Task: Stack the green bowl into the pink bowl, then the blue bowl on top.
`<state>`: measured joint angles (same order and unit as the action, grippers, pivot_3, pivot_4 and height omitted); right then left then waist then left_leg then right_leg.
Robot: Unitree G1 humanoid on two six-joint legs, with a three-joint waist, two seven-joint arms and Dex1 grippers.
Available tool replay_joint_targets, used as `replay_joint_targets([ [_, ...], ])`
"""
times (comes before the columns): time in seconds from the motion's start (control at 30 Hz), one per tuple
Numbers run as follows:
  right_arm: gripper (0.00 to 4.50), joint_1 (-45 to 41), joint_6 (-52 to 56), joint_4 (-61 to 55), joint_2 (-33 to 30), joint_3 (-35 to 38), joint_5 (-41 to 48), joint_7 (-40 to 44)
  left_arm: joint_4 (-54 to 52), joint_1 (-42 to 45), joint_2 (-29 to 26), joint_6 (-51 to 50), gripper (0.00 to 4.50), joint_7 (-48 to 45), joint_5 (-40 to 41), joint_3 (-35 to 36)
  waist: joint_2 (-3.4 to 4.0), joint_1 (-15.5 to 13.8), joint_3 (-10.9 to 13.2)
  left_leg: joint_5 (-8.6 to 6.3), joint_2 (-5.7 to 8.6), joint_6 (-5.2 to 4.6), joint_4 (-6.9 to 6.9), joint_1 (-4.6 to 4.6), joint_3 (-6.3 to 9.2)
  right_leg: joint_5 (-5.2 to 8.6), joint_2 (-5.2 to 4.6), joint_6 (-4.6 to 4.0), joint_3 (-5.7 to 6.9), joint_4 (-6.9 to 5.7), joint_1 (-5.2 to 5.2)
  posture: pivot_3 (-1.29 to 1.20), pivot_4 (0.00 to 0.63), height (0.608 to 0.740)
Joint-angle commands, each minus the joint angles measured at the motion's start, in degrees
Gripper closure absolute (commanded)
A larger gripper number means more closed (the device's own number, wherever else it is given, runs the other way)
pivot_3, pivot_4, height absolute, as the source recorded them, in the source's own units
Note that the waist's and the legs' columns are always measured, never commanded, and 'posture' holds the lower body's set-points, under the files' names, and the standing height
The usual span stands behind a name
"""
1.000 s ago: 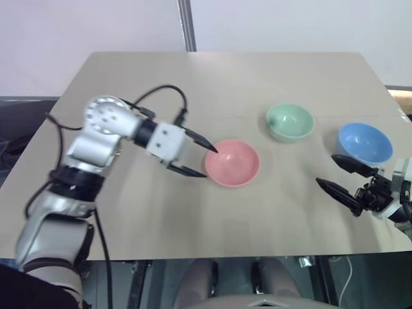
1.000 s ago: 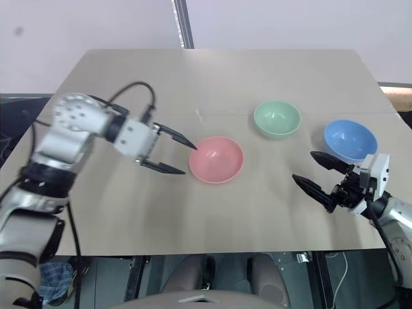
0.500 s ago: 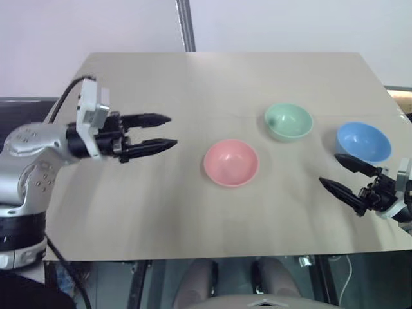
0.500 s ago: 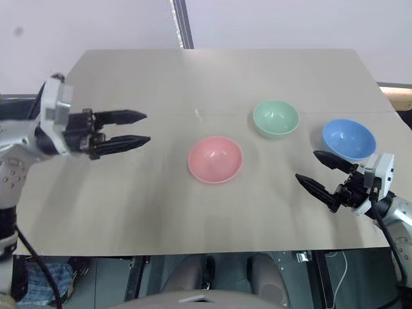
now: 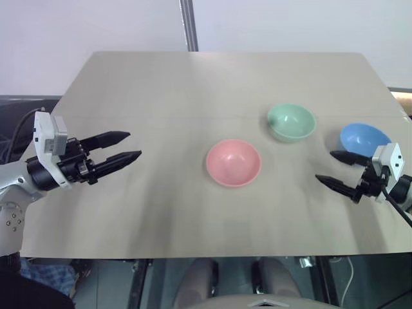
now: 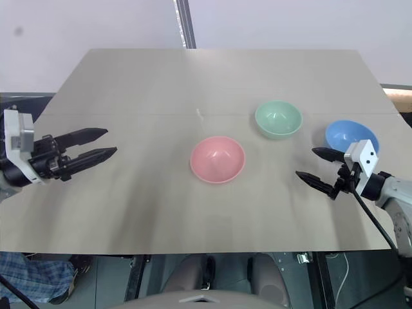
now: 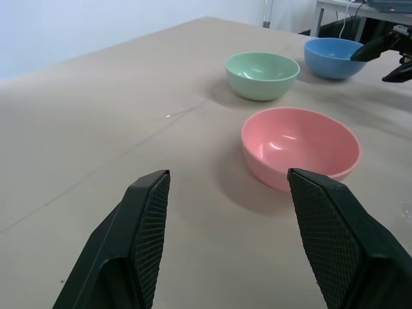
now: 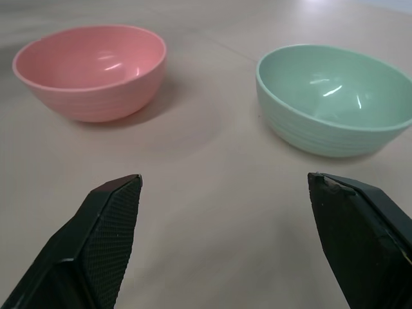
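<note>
Three bowls unstacked; left arm drawn clear of pink bowl

Three bowls are seen standing singly on the table (image 5: 193, 84), none nested. A second ago the left gripper (image 5: 126, 147) was poised at the rim of the pink bowl (image 5: 233, 162), one fingertip at the lip; it is now well apart from it, pulled back toward the table's left edge, jaws apart and nothing held. The pink bowl is noted in the same spot near the table's middle, so no displacement is recorded. The right gripper (image 6: 315, 165) has been edged slightly forward; its jaws stand wide, empty, just beside the blue bowl (image 6: 345, 136), and the wrist view looks toward the green bowl (image 8: 335, 96). The green bowl sits between pink and blue, farther back.

Judgement: no stacking step is done. The left arm's withdrawal appears to clear the way; a right-hand pick of the green bowl is judged the likely next step.
</note>
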<state>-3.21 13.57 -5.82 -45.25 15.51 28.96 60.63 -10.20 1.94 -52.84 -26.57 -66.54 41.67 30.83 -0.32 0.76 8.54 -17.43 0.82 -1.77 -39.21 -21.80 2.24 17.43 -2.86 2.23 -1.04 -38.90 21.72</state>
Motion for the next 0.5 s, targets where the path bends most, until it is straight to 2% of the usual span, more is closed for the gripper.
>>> replay_joint_targets([
  [0.03,0.0,-1.7,-0.9,0.3,-1.1,0.0,-0.7,0.7,-1.5,-2.8,0.2,2.7,1.41,-0.6,-2.6,0.0,0.0,0.0,0.0,0.0,0.0,0.0,0.02,0.0,-0.03,0.0,-0.01,0.0,-0.03,0.02,0.0,0.0,0.15,0.74],
  [0.23,0.0,-4.0,0.6,-0.2,-2.3,-0.4,-1.2,1.2,0.7,-6.0,-1.4,7.8,1.41,-2.4,-9.4,-3.3,0.03,-0.2,0.0,-0.02,0.0,-0.03,0.04,-0.01,-0.02,0.0,-0.03,0.0,-0.01,0.03,0.01,0.0,0.15,0.74],
  [0.37,0.0,-9.8,6.3,-2.7,-5.3,-1.6,-1.3,-0.6,2.5,-5.7,-3.1,9.4,1.41,-4.3,-11.5,-4.3,0.11,0.1,0.1,-0.13,0.0,-0.22,0.05,0.0,-0.03,0.0,-0.06,-0.01,-0.03,0.0,0.05,0.0,0.15,0.74],
  [0.5,0.0,-14.9,7.3,-3.6,-7.4,-4.7,-4.2,-1.2,4.8,-3.4,-3.7,11.2,1.41,-5.4,-12.5,-5.2,0.19,0.0,0.1,-0.13,0.0,-0.21,0.12,-0.02,-0.02,0.0,-0.05,-0.02,-0.01,0.01,0.11,0.0,0.15,0.74],
])
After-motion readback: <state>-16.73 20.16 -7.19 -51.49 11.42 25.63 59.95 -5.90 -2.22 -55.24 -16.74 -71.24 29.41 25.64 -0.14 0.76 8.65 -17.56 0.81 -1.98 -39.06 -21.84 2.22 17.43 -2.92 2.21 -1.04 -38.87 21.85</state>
